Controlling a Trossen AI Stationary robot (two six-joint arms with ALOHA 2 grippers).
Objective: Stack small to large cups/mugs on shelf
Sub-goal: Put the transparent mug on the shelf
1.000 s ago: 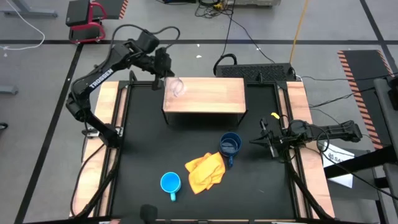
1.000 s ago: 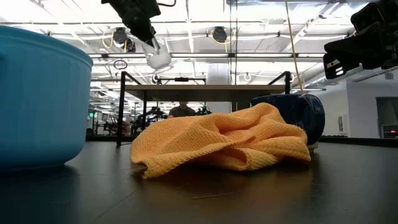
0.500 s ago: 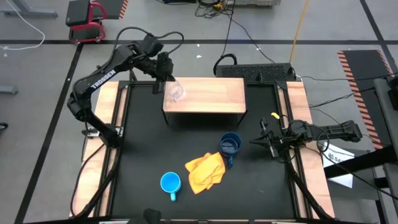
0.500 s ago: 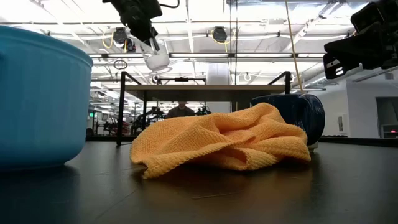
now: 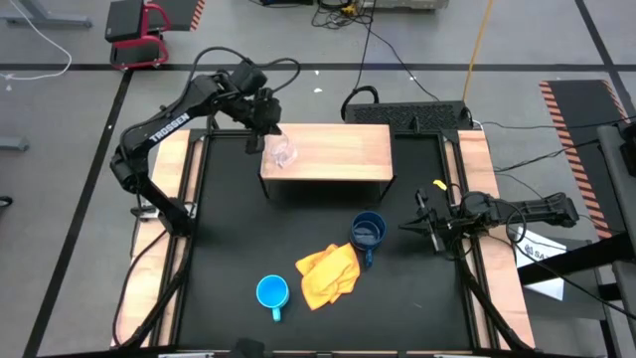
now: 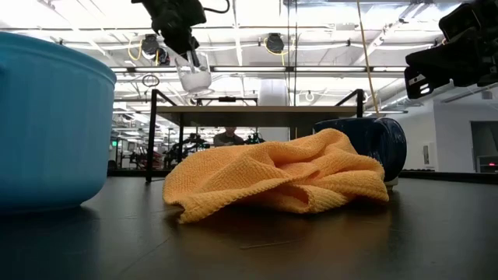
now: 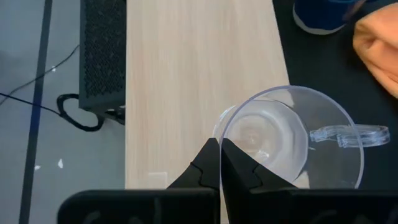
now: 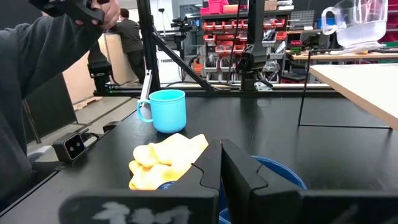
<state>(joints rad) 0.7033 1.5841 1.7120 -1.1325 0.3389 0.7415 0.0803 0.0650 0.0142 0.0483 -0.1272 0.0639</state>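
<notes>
The left gripper (image 7: 220, 163) pinches the glass cup's (image 7: 292, 140) rim above the shelf's (image 5: 338, 151) left end. On the black table (image 5: 229, 239) lie both mugs and a yellow cloth (image 5: 326, 273); a warehouse room lies beyond. The right gripper (image 8: 220, 163) is shut, empty

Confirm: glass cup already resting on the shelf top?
No. In the low view the clear glass cup hangs from the left gripper, with open space between it and the shelf top.
</notes>
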